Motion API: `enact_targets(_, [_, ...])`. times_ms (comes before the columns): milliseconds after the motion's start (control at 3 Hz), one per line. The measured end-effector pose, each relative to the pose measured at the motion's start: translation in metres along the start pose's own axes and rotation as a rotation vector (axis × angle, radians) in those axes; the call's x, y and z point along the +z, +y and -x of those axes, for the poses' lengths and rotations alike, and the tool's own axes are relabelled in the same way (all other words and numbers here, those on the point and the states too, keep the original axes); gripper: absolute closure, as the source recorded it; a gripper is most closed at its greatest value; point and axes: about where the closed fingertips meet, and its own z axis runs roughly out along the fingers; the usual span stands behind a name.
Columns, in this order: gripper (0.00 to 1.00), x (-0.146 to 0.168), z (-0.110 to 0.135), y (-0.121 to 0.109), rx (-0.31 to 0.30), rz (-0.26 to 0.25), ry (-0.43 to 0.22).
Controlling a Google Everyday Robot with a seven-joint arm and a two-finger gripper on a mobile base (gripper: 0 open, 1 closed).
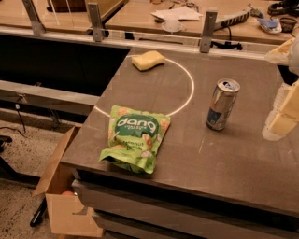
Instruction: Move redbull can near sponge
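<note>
Standing upright, redbull can (223,104), sponge (148,60) well apart at its 10 o'clock, gripper (283,115) at 3 o'clock, can't tell its grip.

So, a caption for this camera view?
Robot hand at the right edge beside the upright redbull can; sponge far back, green snack bag up front.

- We take this for a lab or workshop: a grey work table (233,158) is marked with a white arc (189,79).
- Across the top of the frame, wooden benches (140,14) carry loose papers (177,13) and a power strip (233,18), behind metal posts (208,30).
- At lower left, an open cardboard box (60,205) sits on the speckled floor.
- At the right edge, the robot's gripper (282,116) hangs over the table.
</note>
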Motion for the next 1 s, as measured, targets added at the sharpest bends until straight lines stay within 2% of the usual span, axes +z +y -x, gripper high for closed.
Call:
enact_targets(333, [0.0,-0.001,-0.046,0.0,0.151,-0.074,-0.184])
enact_targets(667, [0.0,0.001,-0.069,-0.009,0.223,-0.166,-0.345])
enact_targets(1000, [0.0,0.027,-0.073,-0.023,0.311,-0.21,-0.541])
